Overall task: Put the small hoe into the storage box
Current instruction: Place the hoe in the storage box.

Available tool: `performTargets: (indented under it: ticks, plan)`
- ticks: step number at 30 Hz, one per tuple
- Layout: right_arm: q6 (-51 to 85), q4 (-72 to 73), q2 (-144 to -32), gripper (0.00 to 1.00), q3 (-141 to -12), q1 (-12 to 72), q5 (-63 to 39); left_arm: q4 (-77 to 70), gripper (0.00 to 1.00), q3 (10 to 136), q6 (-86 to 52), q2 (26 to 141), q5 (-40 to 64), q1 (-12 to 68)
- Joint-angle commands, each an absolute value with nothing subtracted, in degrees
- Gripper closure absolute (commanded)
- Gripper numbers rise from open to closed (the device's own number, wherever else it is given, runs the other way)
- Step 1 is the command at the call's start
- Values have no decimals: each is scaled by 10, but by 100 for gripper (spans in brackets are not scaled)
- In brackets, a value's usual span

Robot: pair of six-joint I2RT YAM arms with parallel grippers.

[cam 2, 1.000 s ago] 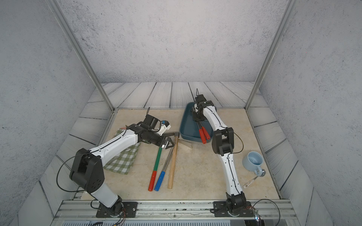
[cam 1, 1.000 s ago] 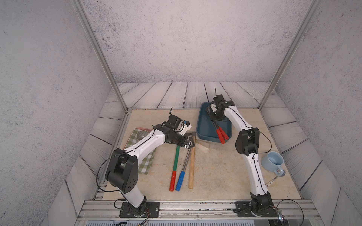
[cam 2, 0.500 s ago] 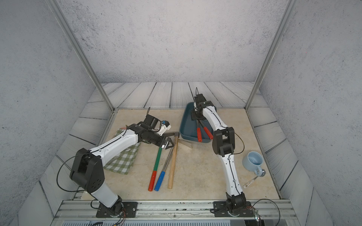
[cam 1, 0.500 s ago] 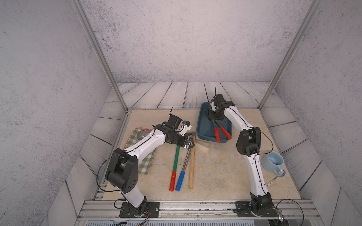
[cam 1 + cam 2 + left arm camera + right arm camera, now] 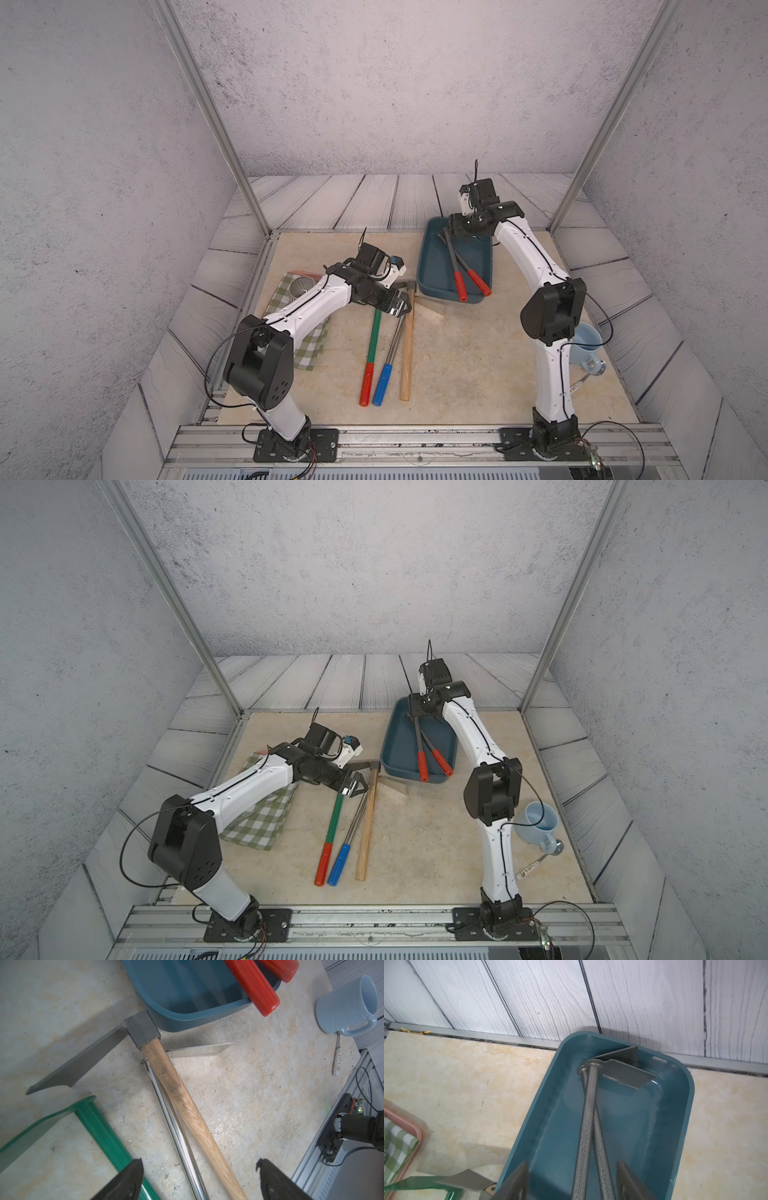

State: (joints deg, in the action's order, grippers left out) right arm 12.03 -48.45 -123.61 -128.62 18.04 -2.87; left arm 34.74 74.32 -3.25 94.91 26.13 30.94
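The storage box (image 5: 436,266) (image 5: 399,746), a dark teal tub, stands at the back right of the table. Two small hoes with speckled grey shafts and red grips (image 5: 460,286) (image 5: 480,284) lie in it, their blades (image 5: 627,1076) at the far end and their grips resting over the near rim. My right gripper (image 5: 451,232) (image 5: 572,1164) hangs open over the box, its fingers either side of both shafts without touching them. My left gripper (image 5: 401,309) (image 5: 199,1162) is open, low over a wooden-handled hoe (image 5: 182,1101) and a chrome-shafted one (image 5: 176,1140).
Three long tools lie side by side mid-table: a green shaft with a red grip (image 5: 372,338), a chrome shaft with a blue grip (image 5: 394,345) and a wooden handle (image 5: 408,349). A checked cloth (image 5: 307,353) lies at the left. A pale blue mug (image 5: 586,345) and a spoon (image 5: 577,384) sit at the right.
My right gripper has opened and let go of a red-gripped hoe in the box. The two red grips have spread apart on the rim. The left arm has stayed put.
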Motion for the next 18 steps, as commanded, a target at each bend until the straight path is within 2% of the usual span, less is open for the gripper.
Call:
performTargets:
  ticks: [1, 9, 18]
  plan:
    - [164, -490, -1187, 34, -1228, 188, -34, 363, 11, 752, -26, 944, 232, 322]
    - [236, -410, -1012, 34, -963, 196, -4, 375, 11, 766, -69, 953, 131, 380]
    - [235, -385, -873, 34, -796, 196, 32, 393, 14, 788, -220, 971, 45, 424]
